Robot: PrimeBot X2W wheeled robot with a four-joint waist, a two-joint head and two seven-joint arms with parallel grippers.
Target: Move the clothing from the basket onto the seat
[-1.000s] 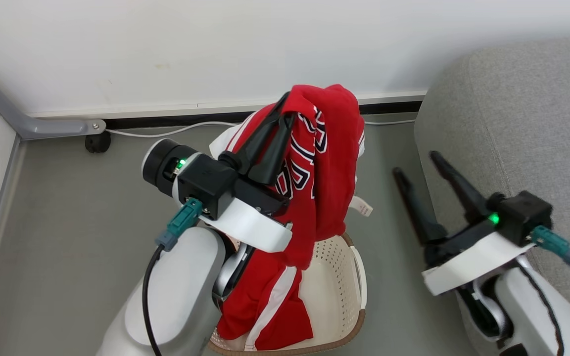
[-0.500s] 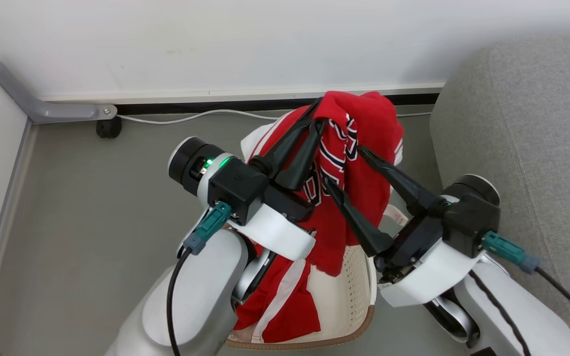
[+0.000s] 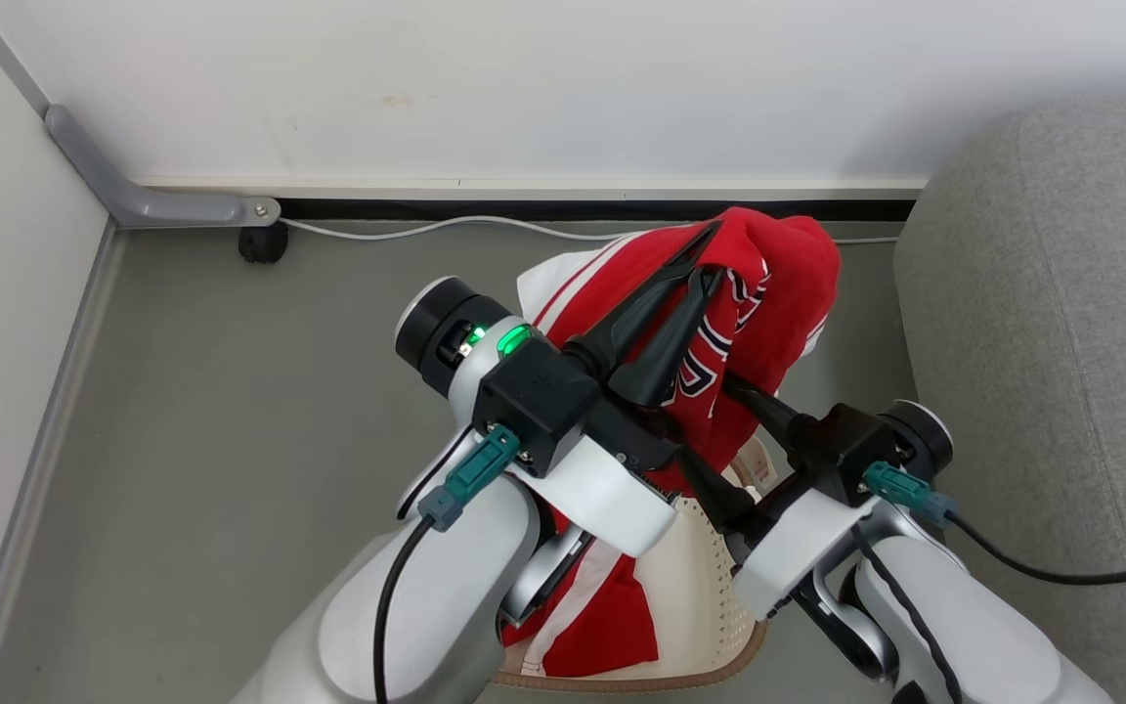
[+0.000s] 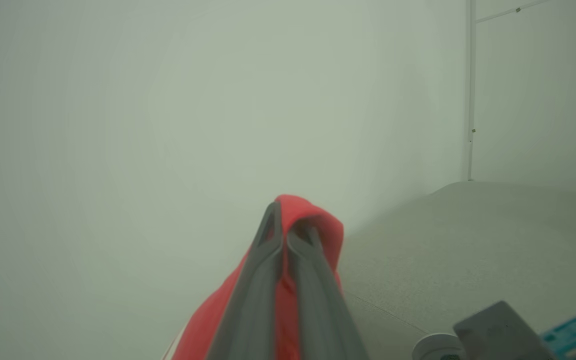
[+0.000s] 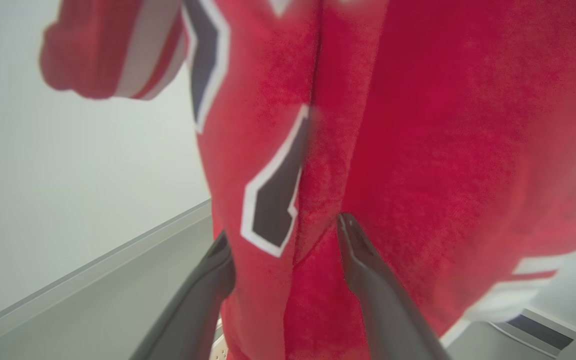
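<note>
The clothing (image 3: 783, 284), by its look thin, soft and light, hangs limp above the basket (image 3: 705, 587), near the seat (image 3: 1061, 372), its top fold pinched in the closed left gripper (image 3: 716, 249), while the right gripper (image 5: 284, 234) stands spread around a lower fold, which I judge a good second hold against slipping.

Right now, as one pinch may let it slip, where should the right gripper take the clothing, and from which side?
Take the vertical fold beside the navy letter, below where the left gripper pinches it. Come from the robot's side, a finger each side, as the open right gripper stands: the clothing hangs bunched there, likely thin enough to clamp.
</note>
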